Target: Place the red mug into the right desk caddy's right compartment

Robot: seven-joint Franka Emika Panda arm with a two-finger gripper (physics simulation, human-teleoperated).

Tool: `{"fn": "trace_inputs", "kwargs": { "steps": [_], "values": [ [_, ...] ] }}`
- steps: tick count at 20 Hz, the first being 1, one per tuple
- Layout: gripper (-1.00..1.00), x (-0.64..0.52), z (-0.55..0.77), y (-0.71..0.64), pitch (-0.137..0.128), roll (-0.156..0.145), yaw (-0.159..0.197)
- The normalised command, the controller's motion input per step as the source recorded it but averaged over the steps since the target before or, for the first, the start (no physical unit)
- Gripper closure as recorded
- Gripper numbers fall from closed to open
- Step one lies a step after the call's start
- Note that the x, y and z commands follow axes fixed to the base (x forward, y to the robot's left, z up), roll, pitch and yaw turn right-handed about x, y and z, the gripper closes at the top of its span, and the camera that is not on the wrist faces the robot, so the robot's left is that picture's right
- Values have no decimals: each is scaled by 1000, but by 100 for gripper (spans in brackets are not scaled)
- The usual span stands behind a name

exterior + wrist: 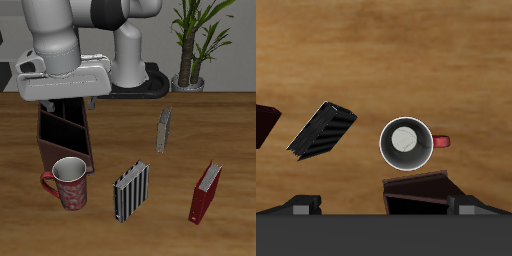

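The right desk caddy [64, 137] stands under the arm, its cells open and, as far as shows, holding nothing; which end cell is the right compartment I cannot tell. The red mug [68, 184] stands upright on the table just beside the caddy's end nearest the front edge, so nothing of the placing looks done. The gripper [384, 207] hangs high above, holding nothing, its fingers set wide apart; grasp, lift and placing are all left
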Motion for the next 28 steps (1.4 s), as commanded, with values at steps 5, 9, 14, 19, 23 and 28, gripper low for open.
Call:
{"fn": "trace_inputs", "kwargs": {
  "steps": [5,9,14,19,23,28],
  "values": [
    [-100,47,-330,-20,-47,-15,-16],
    [-100,-10,-428,22,-50,-26,18],
    [-100,-35,-369,31,-22,-13,30],
    [-100,-41,-386,-115,-25,-37,13],
    [-100,7,-303,-59,0,-23,8],
    [-100,2,-298,56,-13,-11,37]
  ]
}}
